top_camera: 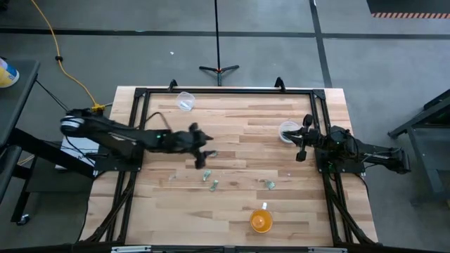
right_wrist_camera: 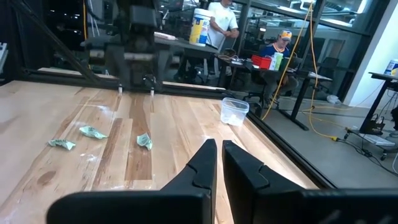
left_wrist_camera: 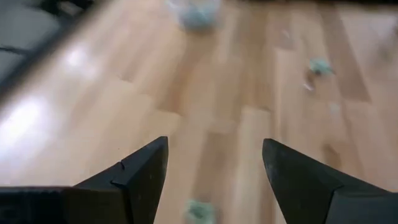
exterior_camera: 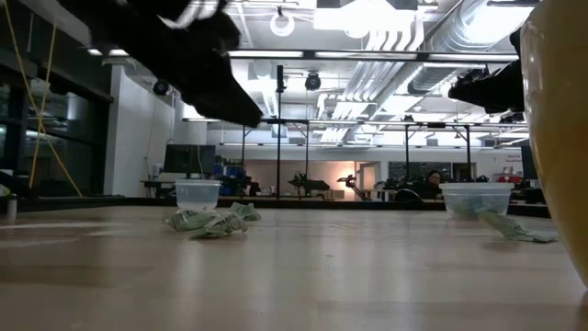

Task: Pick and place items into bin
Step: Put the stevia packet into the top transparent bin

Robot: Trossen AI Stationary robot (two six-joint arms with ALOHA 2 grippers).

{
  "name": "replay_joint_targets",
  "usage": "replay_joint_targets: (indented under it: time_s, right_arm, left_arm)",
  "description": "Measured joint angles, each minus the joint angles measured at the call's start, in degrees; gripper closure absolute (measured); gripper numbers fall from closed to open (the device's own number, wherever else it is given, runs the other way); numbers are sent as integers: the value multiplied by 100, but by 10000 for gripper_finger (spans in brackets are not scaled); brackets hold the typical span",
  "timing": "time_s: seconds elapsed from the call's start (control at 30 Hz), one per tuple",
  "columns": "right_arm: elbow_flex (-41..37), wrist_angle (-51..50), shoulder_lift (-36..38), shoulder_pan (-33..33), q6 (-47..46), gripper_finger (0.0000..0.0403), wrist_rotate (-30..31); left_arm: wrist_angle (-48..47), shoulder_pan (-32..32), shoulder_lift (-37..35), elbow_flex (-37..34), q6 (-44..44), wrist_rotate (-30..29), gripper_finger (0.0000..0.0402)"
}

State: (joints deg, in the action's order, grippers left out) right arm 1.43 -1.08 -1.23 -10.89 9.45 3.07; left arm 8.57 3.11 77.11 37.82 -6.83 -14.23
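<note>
Several tiny pale green-grey pieces lie loose on the wooden table: one (top_camera: 207, 174), another (top_camera: 214, 185) and a third (top_camera: 269, 184) in the high view. My left gripper (top_camera: 200, 160) hovers open above the table's middle, just far-side of that cluster. In its wrist view the open fingers (left_wrist_camera: 214, 180) stand on either side of one piece (left_wrist_camera: 199, 211) below them, apart from it. My right gripper (top_camera: 301, 151) waits shut (right_wrist_camera: 219, 152) at the table's right side, above a clear cup (top_camera: 288, 131). Three pieces (right_wrist_camera: 92, 131) show ahead of it.
A second clear cup (top_camera: 185, 100) stands near the far edge, left of centre. An orange cup (top_camera: 261, 221) stands near the near edge and fills the low view's right side (exterior_camera: 560, 138). A black frame (top_camera: 225, 91) rims the table. People sit beyond the table (right_wrist_camera: 283, 43).
</note>
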Motion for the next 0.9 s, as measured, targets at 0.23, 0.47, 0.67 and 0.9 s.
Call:
replay_joint_targets:
  time_s: [0.23, 0.47, 0.67, 0.9]
  right_arm:
    - [0, 2, -125, 2, 4, 384, 0]
    - [0, 1, -352, 2, 107, 384, -4]
    - [0, 2, -535, 0, 157, 384, 4]
    - [-1, 4, -606, 1, 157, 384, 1]
  left_arm:
    - [-138, -339, 1209, 427, -3, 736, 105]
    - [-341, -471, 1592, 531, 1, 709, 105]
    - [-993, -461, 1586, 532, -227, 709, 105]
    - [-748, -461, 1766, 546, -247, 593, 105]
